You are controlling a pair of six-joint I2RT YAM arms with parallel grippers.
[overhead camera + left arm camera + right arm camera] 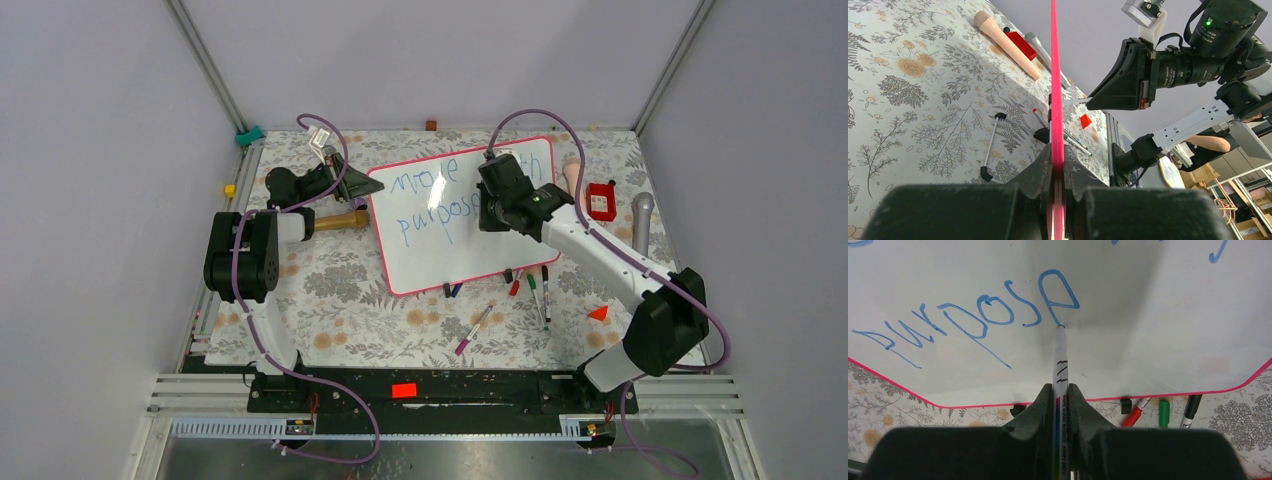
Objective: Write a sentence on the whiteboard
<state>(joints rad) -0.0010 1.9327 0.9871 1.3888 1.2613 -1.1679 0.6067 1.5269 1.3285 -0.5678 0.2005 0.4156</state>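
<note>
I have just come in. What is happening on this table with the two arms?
The robot is writing on a whiteboard. The left claw is shut on the board's pink rim at its left edge. The right claw grips a marker whose tip touches the board at the end of the second row. The blue sentence has two rows, the lower reading roughly "purpos". Spare markers lie beside the board's near edge.

It was a robot lab: plain grey walls (90, 180) and a metal frame (207, 65) enclosed the table (330, 290), and cardboard boxes (1205, 175) stood by shelves (1243, 176) at 4 o'clock.
</note>
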